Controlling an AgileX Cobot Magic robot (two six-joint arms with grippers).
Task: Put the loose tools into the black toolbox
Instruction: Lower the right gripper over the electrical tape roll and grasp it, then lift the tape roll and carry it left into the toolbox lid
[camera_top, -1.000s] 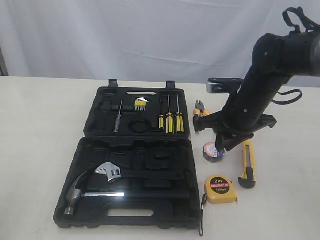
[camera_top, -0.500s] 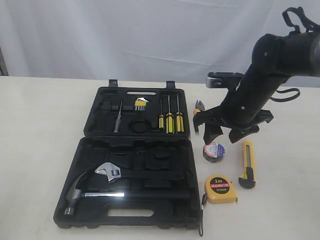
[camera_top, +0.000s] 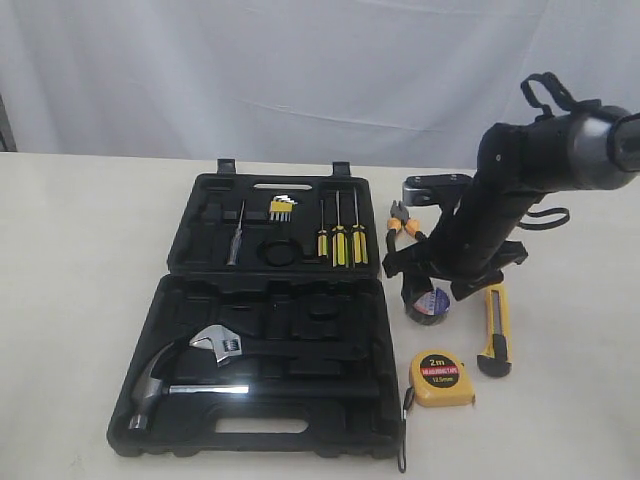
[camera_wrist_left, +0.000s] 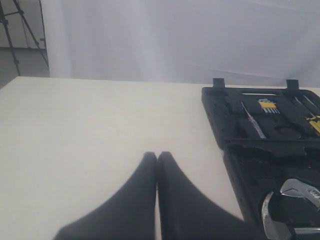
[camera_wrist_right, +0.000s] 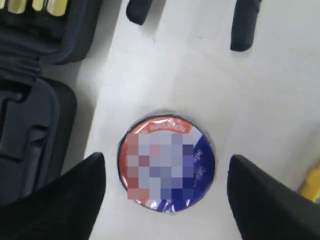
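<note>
Four loose tools out on the table (camera_top: 80, 250), all to the right of the black toolbox (camera_top: 160, 300), none inside it. Beside the right edge of its rear half: orange-and-black-handled pliers (camera_top: 402, 218), partly hidden behind the arm. Just right of the toolbox's hinge line: black tape roll (camera_top: 428, 305) with white-red-blue label, lying flat, label up. Off the right edge of its front half: yellow "2m" tape measure (camera_top: 441, 378), face up. Farther right of the toolbox: yellow-and-black utility knife (camera_top: 495, 340), flat on the table.

Directly above the tape roll: right gripper (camera_top: 438, 288), jaws spread wide, one finger on either side of the roll, both clear of it in the right wrist view, nothing gripped.

Clear of the toolbox, over bare table: left gripper (camera_wrist_left: 157, 160), fingers pressed together, nothing between them.

Inside the toolbox: three yellow-and-black screwdrivers (camera_top: 339, 242) and a set of hex keys (camera_top: 281, 208) in the rear half, steel hammer (camera_top: 150, 385) and silver wrench (camera_top: 222, 345) in the front half.
</note>
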